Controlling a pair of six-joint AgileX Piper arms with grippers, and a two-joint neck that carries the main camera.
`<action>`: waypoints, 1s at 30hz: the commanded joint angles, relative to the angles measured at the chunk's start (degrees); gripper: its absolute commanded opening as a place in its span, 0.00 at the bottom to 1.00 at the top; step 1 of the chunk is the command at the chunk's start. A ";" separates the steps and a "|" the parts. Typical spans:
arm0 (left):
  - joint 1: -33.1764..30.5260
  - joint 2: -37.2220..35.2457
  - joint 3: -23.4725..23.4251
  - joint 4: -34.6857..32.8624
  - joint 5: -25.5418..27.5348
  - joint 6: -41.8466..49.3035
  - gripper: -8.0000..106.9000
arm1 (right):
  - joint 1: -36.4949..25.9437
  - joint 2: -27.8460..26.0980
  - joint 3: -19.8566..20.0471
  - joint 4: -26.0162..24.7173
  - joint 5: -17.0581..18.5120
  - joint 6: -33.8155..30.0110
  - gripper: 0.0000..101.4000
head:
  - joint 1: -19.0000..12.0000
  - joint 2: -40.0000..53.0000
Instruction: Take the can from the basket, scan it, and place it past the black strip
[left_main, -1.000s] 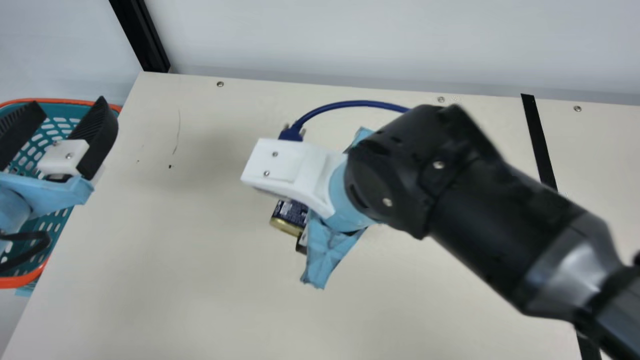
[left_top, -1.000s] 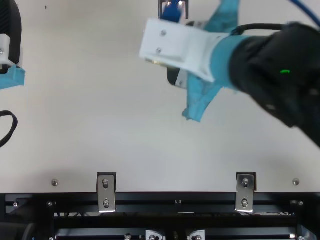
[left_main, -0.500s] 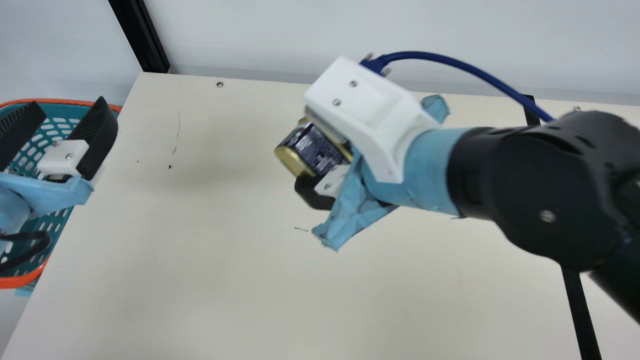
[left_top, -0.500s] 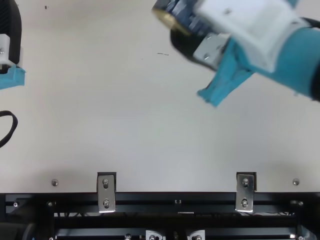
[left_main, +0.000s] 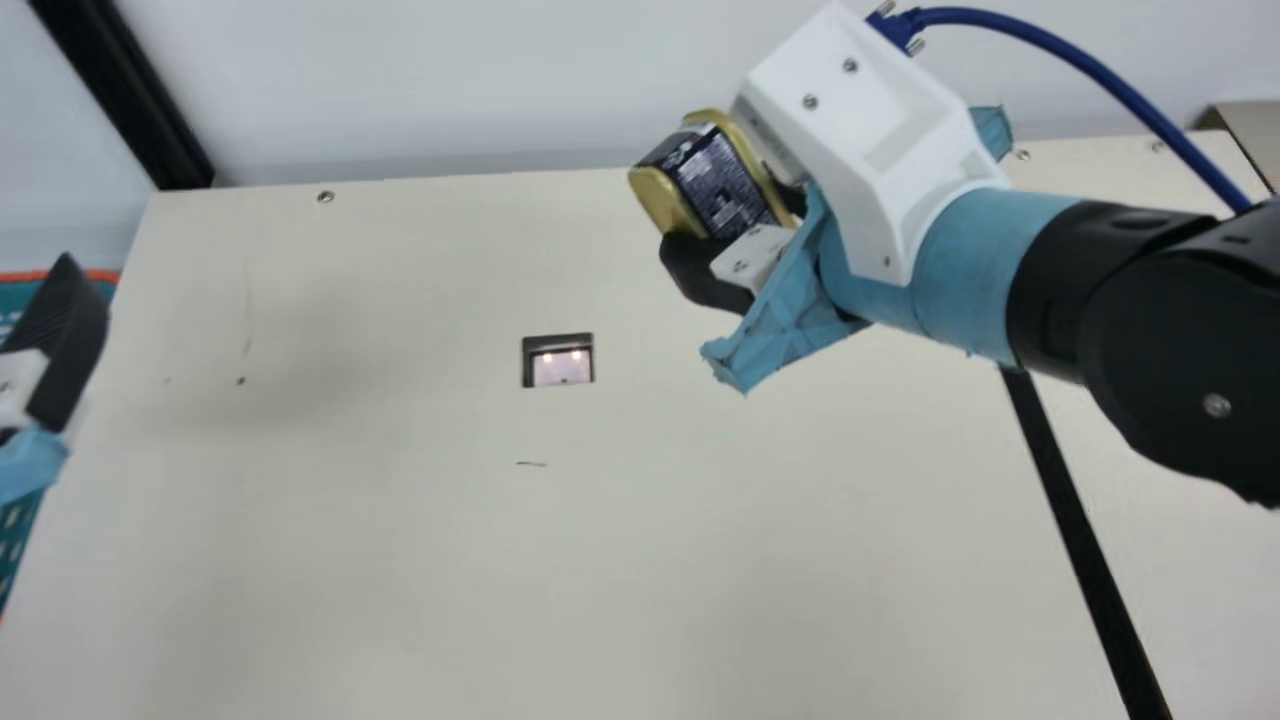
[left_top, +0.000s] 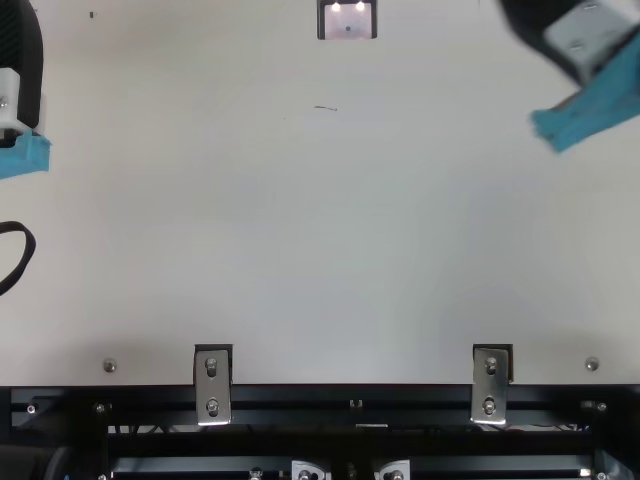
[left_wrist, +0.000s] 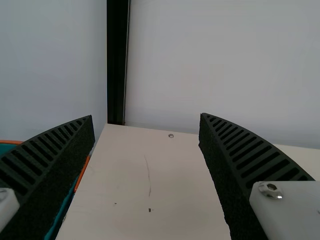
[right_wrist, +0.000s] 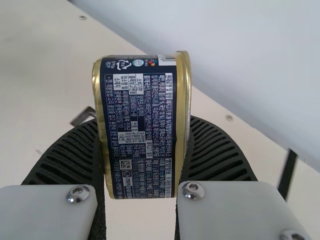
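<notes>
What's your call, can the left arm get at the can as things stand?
Probably not. The can is clamped in the right gripper, on the far side of the scanner window from the open left gripper, which sits near the basket. It'd likely need a handover first.

Basket (left_main: 104, 275) lies left, strip (left_main: 1081, 540) right; scanner (left_main: 561, 366) between, in the table (left_main: 350, 580). The can (left_main: 715, 180) is in the right gripper (left_main: 735, 218).

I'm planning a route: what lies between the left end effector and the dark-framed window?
Just bare table, marked by a dark speck and a faint scratch, between left end effector and window, in the main view.
</notes>
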 joint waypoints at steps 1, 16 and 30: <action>0.00 0.00 0.00 0.00 0.00 0.00 0.85 | -3.07 -0.68 0.95 -0.24 -0.20 -0.03 0.00 | -1.05 -2.31; 0.00 0.00 0.00 0.00 0.00 0.00 0.85 | -20.74 -3.25 4.15 6.52 0.51 -8.42 0.00 | -1.38 -16.99; 0.00 0.00 0.00 0.00 0.00 0.00 0.85 | -38.65 -0.34 4.15 10.03 1.12 -19.55 0.00 | -1.38 -17.72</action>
